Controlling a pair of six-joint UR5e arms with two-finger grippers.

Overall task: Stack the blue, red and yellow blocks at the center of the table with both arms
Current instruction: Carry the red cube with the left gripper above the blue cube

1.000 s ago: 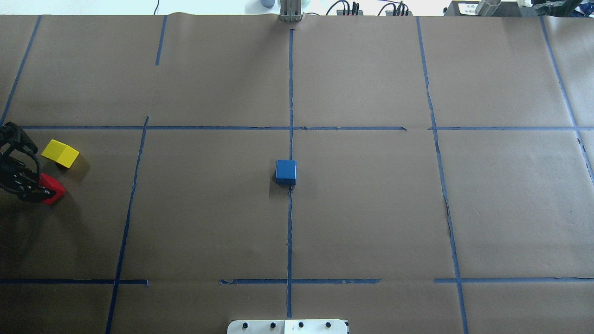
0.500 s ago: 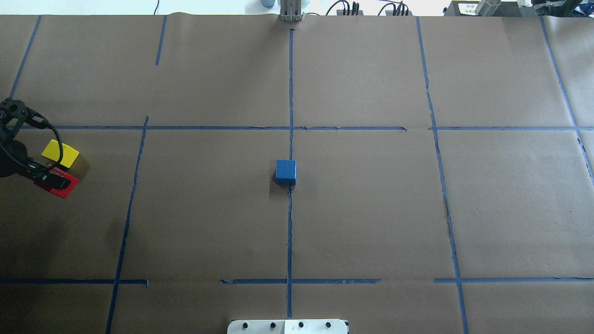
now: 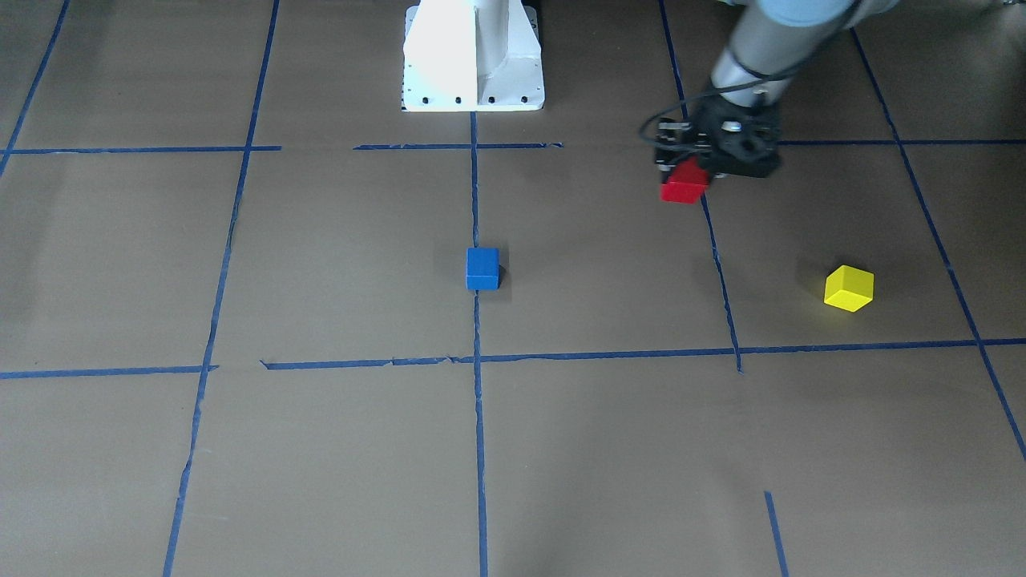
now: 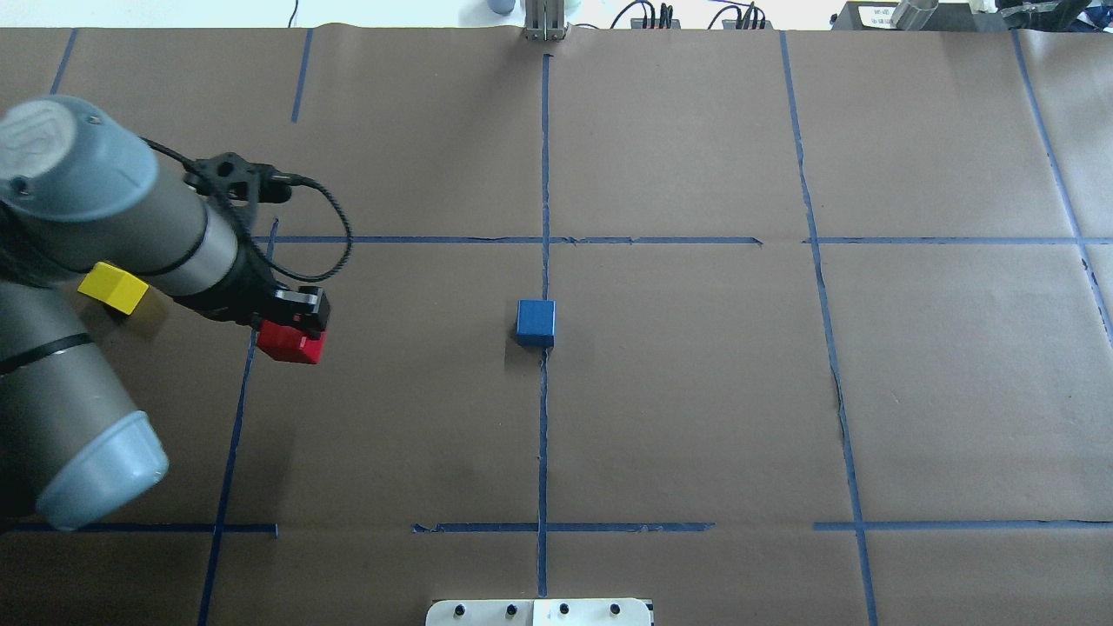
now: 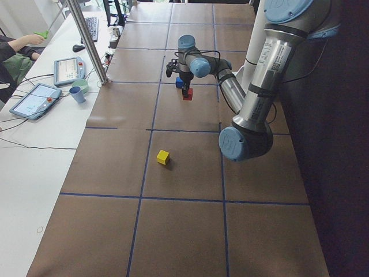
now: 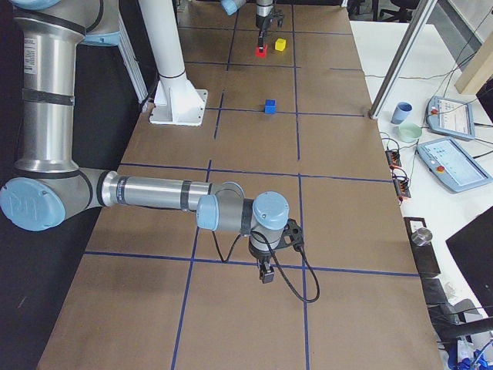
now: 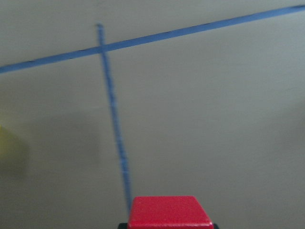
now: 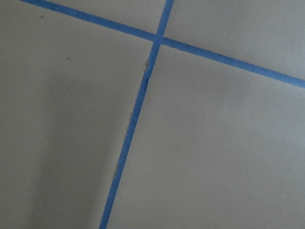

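Overhead exterior: my left gripper (image 4: 297,323) clamps the red block (image 4: 289,346) — blue block (image 4: 536,321) sits well apart, rightward, at centre.

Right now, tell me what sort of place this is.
Probably a robotics lab bench: a paper-covered table gridded with blue tape, teach pendants on the side desk, and the left claw holding a red block.
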